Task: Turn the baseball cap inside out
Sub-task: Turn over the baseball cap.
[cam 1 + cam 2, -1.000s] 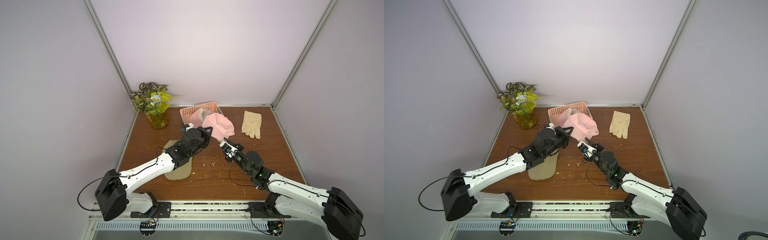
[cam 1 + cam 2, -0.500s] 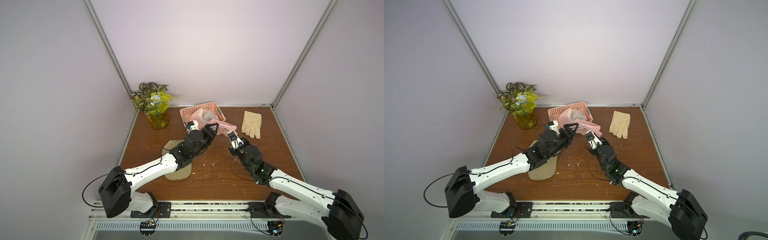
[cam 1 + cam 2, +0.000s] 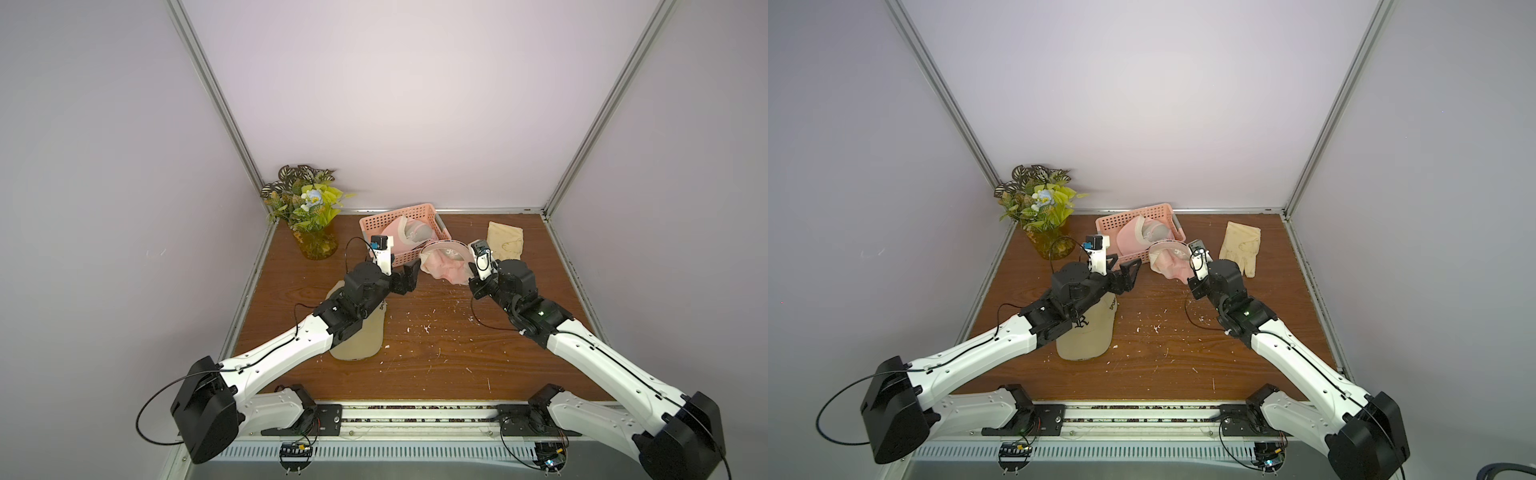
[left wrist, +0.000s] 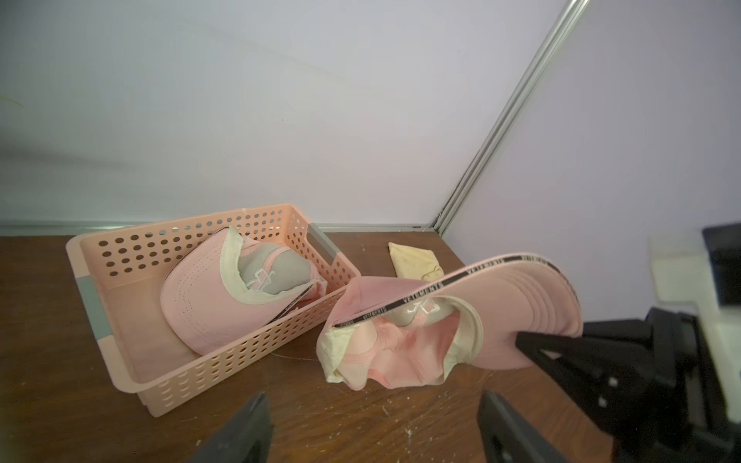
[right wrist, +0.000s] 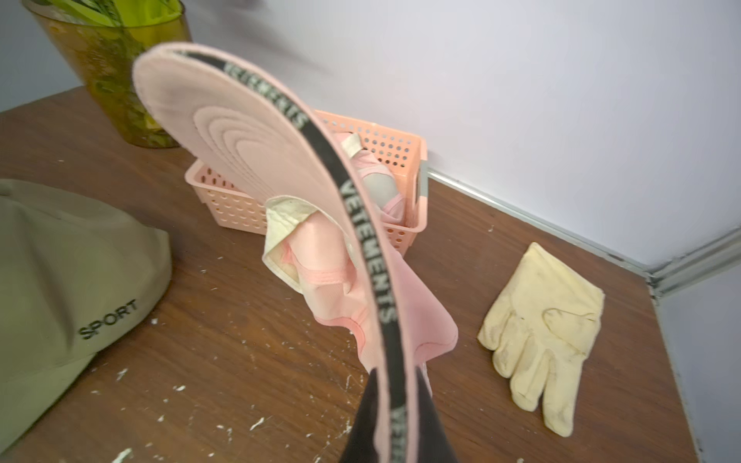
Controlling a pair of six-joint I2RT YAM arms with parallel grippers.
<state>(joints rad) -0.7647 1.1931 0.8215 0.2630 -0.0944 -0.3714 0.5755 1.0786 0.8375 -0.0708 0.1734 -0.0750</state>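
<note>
Your right claw (image 5: 396, 381) is clamped on the edge of the brim of the pink baseball cap with the black "VETEMENTS" band (image 4: 449, 320), holding it up off the scratched brown wooden counter (image 3: 436, 353). The brim stands tilted on edge, and the crumpled crown hangs below it. Its cream sweatband and pink seam tape face outward. You can't tell from these views whether the lowest fold of the crown touches the counter.

In both top views the cap (image 3: 444, 266) (image 3: 1169, 264) sits between your two claws. It is just beside the near right corner of the pink perforated plastic basket (image 4: 240, 352).

Your left claw (image 4: 373, 401) has its fingers spread wide and grips nothing. It sits high over the counter, close to the hanging crown but not touching it.

Inside the basket lies a second pink cap with a grey lining (image 4: 208, 304), resting on its side. An olive cloth cap marked "SPORT" (image 5: 60, 260) lies flat on the counter under your left arm. A cream rubber glove (image 5: 549, 332) lies flat towards the far right corner, apart from the held cap. The amber glass vase of artificial flowers (image 3: 316, 245) stands in the far left corner.
</note>
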